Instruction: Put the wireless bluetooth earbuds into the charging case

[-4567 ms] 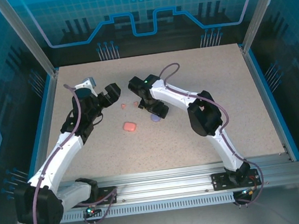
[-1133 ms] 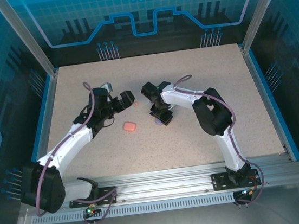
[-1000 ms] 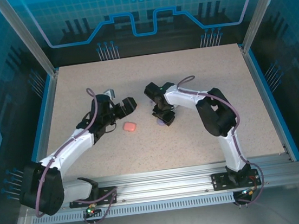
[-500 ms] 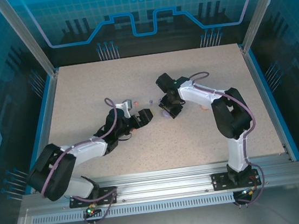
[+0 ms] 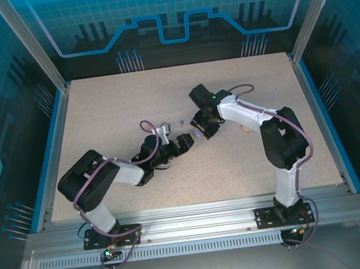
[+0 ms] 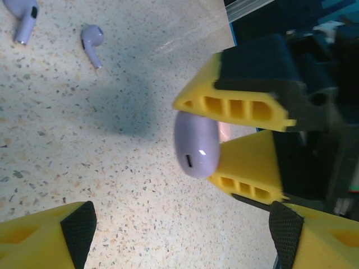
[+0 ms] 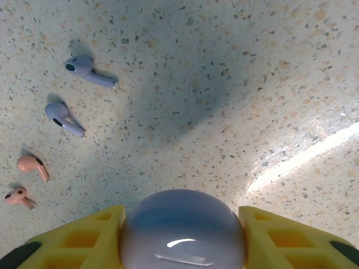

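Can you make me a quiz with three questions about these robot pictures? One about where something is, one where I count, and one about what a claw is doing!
1. Where is the purple case?
A) lying loose on the table
B) gripped by the right gripper
C) on the floor

2. How many purple earbuds lie on the table in the right wrist view?
A) one
B) two
C) five

3. What is the left gripper doing?
A) squeezing an earbud
B) holding the case
C) open, holding nothing

Answers: 1 B, the gripper clamps the case from both sides. 2 B, two purple ones lie near each other on the speckled top. 3 C, its jaws stand wide apart with only table between them.
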